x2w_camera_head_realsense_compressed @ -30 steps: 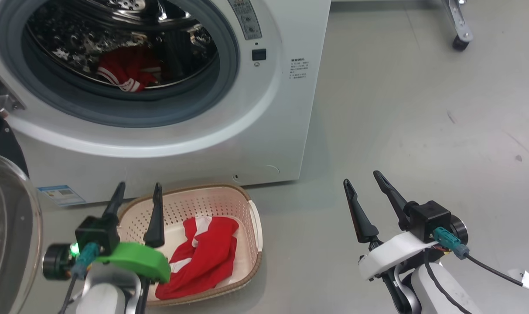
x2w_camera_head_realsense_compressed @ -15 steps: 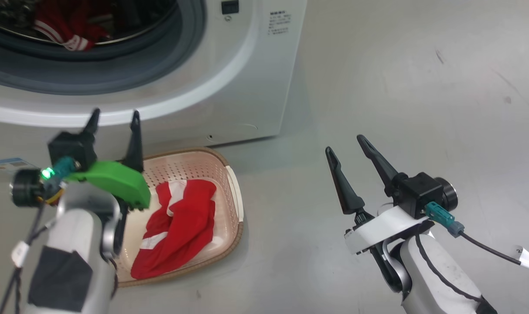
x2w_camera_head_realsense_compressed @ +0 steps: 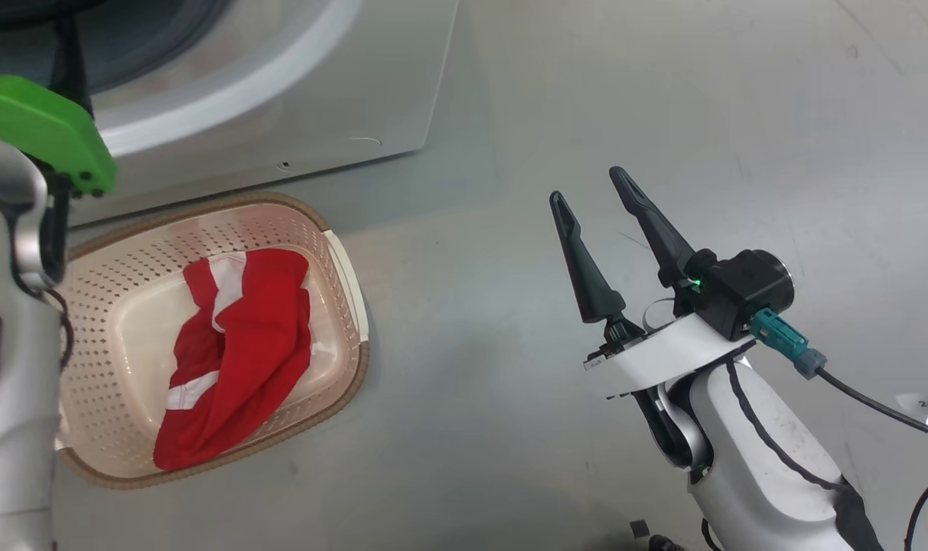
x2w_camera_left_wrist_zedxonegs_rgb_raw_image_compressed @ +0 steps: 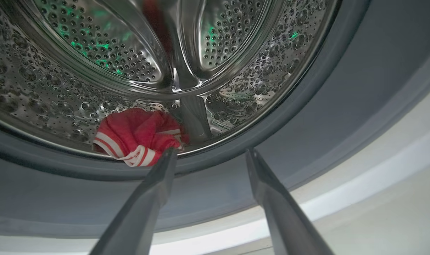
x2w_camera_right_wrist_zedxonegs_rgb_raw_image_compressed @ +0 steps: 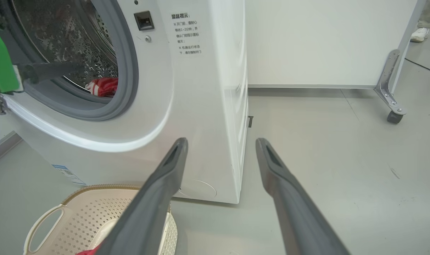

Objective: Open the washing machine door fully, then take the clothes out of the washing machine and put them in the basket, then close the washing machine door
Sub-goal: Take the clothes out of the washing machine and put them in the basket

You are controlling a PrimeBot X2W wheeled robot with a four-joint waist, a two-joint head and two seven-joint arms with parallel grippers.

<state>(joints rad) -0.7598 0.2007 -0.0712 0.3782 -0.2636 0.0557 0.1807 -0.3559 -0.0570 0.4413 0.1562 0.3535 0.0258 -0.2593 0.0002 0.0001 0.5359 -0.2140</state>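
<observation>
The clothes (x2w_camera_left_wrist_zedxonegs_rgb_raw_image_compressed: 137, 136) are faced by the left gripper (x2w_camera_left_wrist_zedxonegs_rgb_raw_image_compressed: 211, 153), fingers apart. The striped fold (x2w_camera_left_wrist_zedxonegs_rgb_raw_image_compressed: 138, 158), apparently nearest, should be pinched deeply.

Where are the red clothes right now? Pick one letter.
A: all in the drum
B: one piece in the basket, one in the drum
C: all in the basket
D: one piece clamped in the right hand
B: in the head view one red garment lies in the basket, while the left wrist view shows another red piece at the front of the steel drum, ahead of the open, empty left hand.
</observation>
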